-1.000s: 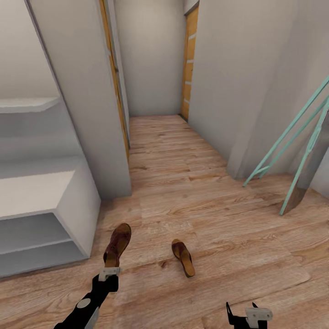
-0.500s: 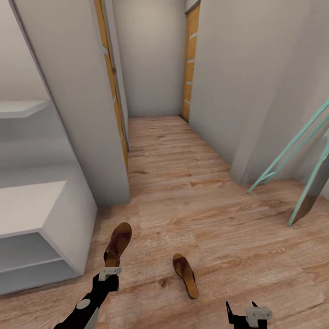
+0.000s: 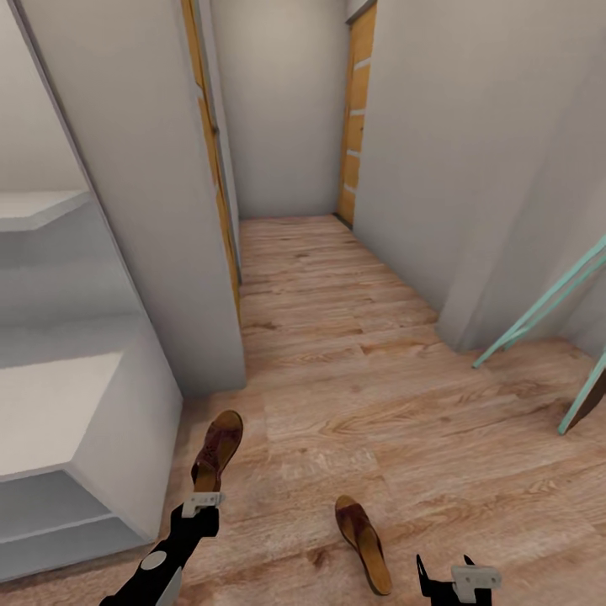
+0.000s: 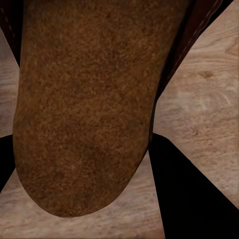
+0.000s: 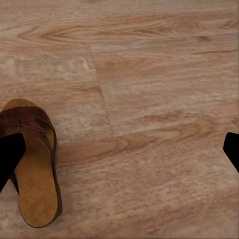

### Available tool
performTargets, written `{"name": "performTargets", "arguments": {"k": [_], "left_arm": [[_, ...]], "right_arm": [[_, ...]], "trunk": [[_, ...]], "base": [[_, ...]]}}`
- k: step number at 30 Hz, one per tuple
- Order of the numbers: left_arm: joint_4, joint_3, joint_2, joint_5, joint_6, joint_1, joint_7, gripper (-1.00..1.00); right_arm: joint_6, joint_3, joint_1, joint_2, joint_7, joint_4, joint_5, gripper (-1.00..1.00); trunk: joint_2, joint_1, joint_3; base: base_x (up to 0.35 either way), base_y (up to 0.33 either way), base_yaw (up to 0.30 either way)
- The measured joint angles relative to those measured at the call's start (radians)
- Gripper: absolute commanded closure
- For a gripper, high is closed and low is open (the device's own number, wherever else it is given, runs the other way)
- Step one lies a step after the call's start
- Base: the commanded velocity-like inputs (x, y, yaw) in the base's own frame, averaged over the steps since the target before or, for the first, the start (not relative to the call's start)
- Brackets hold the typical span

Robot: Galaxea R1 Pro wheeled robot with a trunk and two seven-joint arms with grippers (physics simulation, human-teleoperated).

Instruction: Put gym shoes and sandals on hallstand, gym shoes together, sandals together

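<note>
Head view: my left gripper [image 3: 202, 502] carries one dark brown leather sandal [image 3: 217, 449]; pale grey hallstand [image 3: 76, 421] just left.
Left wrist: sandal sole clamped between fingers.
Right wrist: fingers spread, empty, above second brown sandal [image 5: 32, 169] on wood-plank floor [image 5: 149, 99].
Next: shelve mine.

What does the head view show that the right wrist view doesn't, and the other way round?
Head view alone: the hallstand, the sandal held by the left gripper, two orange doors, and a teal frame. Right wrist view alone: the patterned upper of the sandal lying on the floor, seen close between the right gripper's dark fingers. Both: that loose sandal and the corridor floor.
</note>
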Motion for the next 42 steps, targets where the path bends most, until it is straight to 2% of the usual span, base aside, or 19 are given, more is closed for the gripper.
{"name": "performTargets", "arguments": {"k": [8,15,22,24,25,26,28,29,31,32,33,36,37,39,42], "left_arm": [[-0.002,-0.035,0.000,0.000,0.000,0.000,0.000,1.00],[-0.002,-0.041,-0.001,0.001,0.000,-0.001,0.000,1.00],[-0.018,-0.057,-0.010,0.001,0.010,-0.026,0.000,1.00],[-0.041,-0.063,-0.018,0.002,0.017,-0.052,0.002,1.00],[-0.063,-0.073,-0.032,0.000,0.055,-0.086,0.001,1.00],[-0.072,-0.078,-0.044,0.003,0.083,-0.134,0.001,1.00],[-0.082,-0.100,-0.076,0.003,0.159,-0.171,-0.001,1.00],[-0.088,-0.108,-0.087,0.003,0.180,-0.186,-0.001,1.00],[-0.098,-0.122,-0.097,0.002,0.196,-0.200,-0.002,1.00],[-0.121,-0.153,-0.103,0.003,0.205,-0.207,-0.003,1.00],[-0.143,-0.198,-0.105,0.004,0.210,-0.208,-0.002,1.00],[-0.154,-0.252,-0.107,0.005,0.214,-0.205,0.003,1.00],[-0.155,-0.259,-0.107,0.005,0.214,-0.205,0.004,1.00],[-0.158,-0.278,-0.108,0.010,0.215,-0.206,0.007,1.00],[-0.158,-0.282,-0.108,0.011,0.216,-0.207,0.008,1.00]], "right_arm": [[0.000,0.000,0.000,0.001,0.000,0.000,0.000,-1.00],[0.001,0.000,-0.001,0.004,0.000,0.000,0.000,-1.00],[0.016,0.005,0.000,0.014,-0.001,0.000,0.001,-1.00],[0.052,0.016,0.000,0.027,-0.001,-0.005,0.002,-1.00],[0.157,0.037,-0.004,0.041,0.001,-0.029,0.003,-1.00],[0.211,0.042,-0.010,0.044,0.001,-0.048,0.003,-1.00],[0.329,0.048,-0.030,0.048,0.002,-0.123,0.002,-1.00],[0.360,0.049,-0.035,0.049,0.003,-0.150,0.002,-1.00],[0.387,0.049,-0.039,0.049,0.003,-0.178,0.001,-1.00],[0.404,0.049,-0.042,0.050,0.003,-0.199,0.001,-1.00],[0.411,0.050,-0.043,0.050,0.004,-0.205,0.000,-1.00],[0.421,0.050,-0.047,0.050,0.004,-0.203,0.000,-1.00],[0.425,0.050,-0.050,0.050,0.004,-0.204,0.001,-1.00],[0.483,0.050,-0.098,0.050,0.002,-0.205,0.001,-1.00],[0.541,0.049,-0.155,0.050,0.000,-0.192,0.002,-1.00]], "trunk": [[0.000,0.000,-0.001],[0.000,0.000,-0.004],[0.000,0.000,-0.005],[0.000,0.000,-0.005],[0.000,0.000,-0.005],[0.000,0.000,-0.005],[0.000,0.000,-0.005],[0.000,0.000,-0.005],[0.000,0.000,-0.005],[0.000,0.000,-0.005],[0.000,0.000,-0.005],[0.000,0.000,-0.005],[0.000,0.000,-0.005],[0.000,0.000,-0.005],[0.000,0.000,-0.005]], "base": [[0.017,0.015,0.042],[0.001,0.001,0.184],[0.000,0.000,0.039],[0.000,0.000,0.007],[0.000,0.000,0.002],[0.000,0.000,0.001],[0.000,0.000,0.000],[0.000,0.000,0.000],[0.000,0.000,0.000],[0.000,0.000,0.000],[0.000,0.000,0.000],[0.000,0.000,0.000],[0.000,0.000,0.000],[0.000,0.000,0.000],[0.000,0.000,0.000]]}}
